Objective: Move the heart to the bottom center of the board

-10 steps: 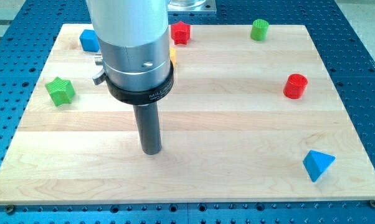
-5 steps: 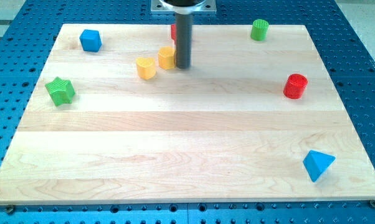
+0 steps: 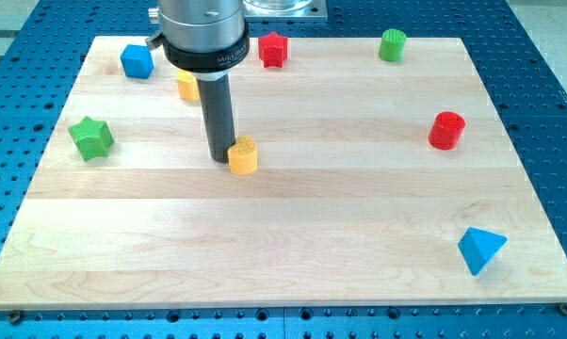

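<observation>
Pale wooden board [image 3: 293, 235] on a blue perforated table [image 3: 547, 56]: my tip [image 3: 220, 156], a bare dark rod with no jaws to open or close, stands touching the left side of a yellow block [image 3: 243, 155] that I take to be the heart, just above the board's middle.

Pushed from this side, the heart would slide right rather than down; an off-centre shove could spin it away.

Count: two yellow blocks, the second [image 3: 188, 87] half hidden behind my arm; red star [image 3: 274, 49]; red cylinder [image 3: 446, 130]; green cylinder [image 3: 393, 44]; green star [image 3: 91, 137]; blue cube [image 3: 137, 61]; blue triangular block [image 3: 479, 250].
</observation>
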You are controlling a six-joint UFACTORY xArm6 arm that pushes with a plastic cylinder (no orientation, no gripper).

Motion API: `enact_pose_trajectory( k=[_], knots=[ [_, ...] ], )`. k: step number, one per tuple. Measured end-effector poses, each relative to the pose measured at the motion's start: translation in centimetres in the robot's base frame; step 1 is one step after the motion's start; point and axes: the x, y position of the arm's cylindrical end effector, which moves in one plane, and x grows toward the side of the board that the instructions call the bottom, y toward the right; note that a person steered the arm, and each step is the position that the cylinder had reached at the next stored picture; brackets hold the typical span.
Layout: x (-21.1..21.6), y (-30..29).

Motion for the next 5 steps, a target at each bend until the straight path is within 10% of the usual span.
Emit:
enact_pose_trajectory(
  k=[5],
  knots=[
    [-2.6,1.2]
  ],
)
